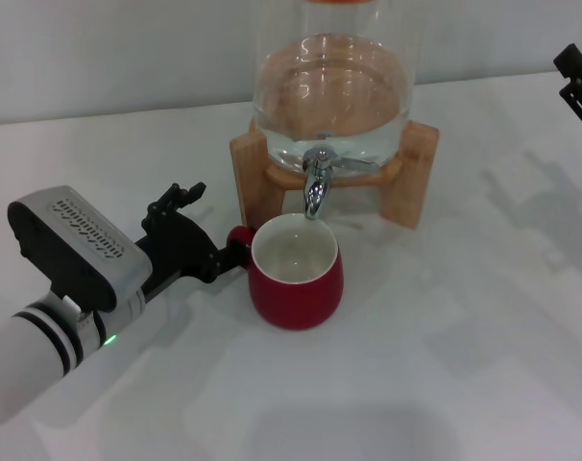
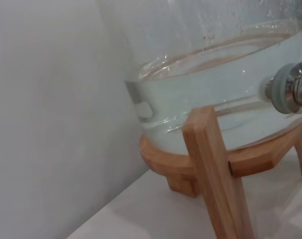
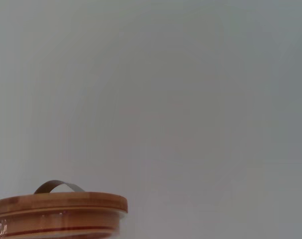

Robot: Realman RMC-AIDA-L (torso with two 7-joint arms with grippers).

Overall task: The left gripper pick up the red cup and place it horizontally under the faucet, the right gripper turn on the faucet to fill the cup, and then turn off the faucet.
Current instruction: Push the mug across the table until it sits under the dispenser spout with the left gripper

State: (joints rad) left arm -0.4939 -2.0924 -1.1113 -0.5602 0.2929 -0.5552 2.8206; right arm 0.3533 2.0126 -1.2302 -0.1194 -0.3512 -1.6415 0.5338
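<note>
Red cup (image 1: 297, 276) upright under faucet (image 1: 316, 186), left gripper (image 1: 224, 252) at its nine o'clock open at the handle, right gripper (image 1: 579, 84) at two o'clock, jaws open

A white table (image 1: 464, 365) carries the red cup (image 1: 297, 271), upright just under the faucet (image 1: 317, 182), and a wooden stand (image 1: 414, 173) (holding a glass dispenser (image 1: 334, 86)) behind it
</note>
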